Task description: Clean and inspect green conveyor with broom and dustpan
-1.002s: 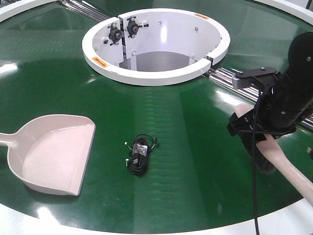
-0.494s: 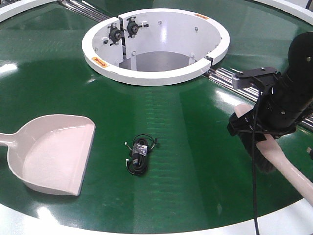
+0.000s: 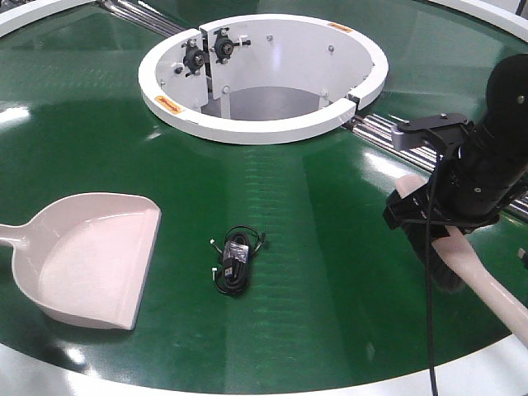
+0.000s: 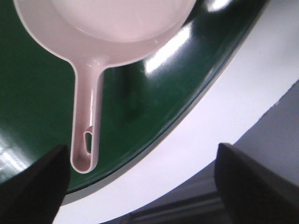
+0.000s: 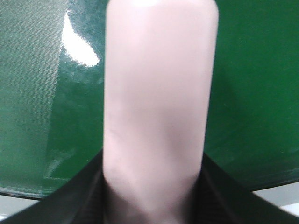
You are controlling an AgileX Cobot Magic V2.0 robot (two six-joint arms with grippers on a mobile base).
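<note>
Nothing visible has moved in the last second. The right pincer (image 3: 425,216) is closed on the broom (image 3: 487,285), a cream plastic brush with dark bristles, resting on the green conveyor (image 3: 330,272) near its edge. It looks stiff, light and slippery, so its flat back suits gripping. The left pincer (image 4: 140,184) hangs open above the dustpan (image 4: 88,116) handle.

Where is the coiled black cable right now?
Front view: the coiled black cable lies on the green conveyor, between the dustpan and the broom.
</note>
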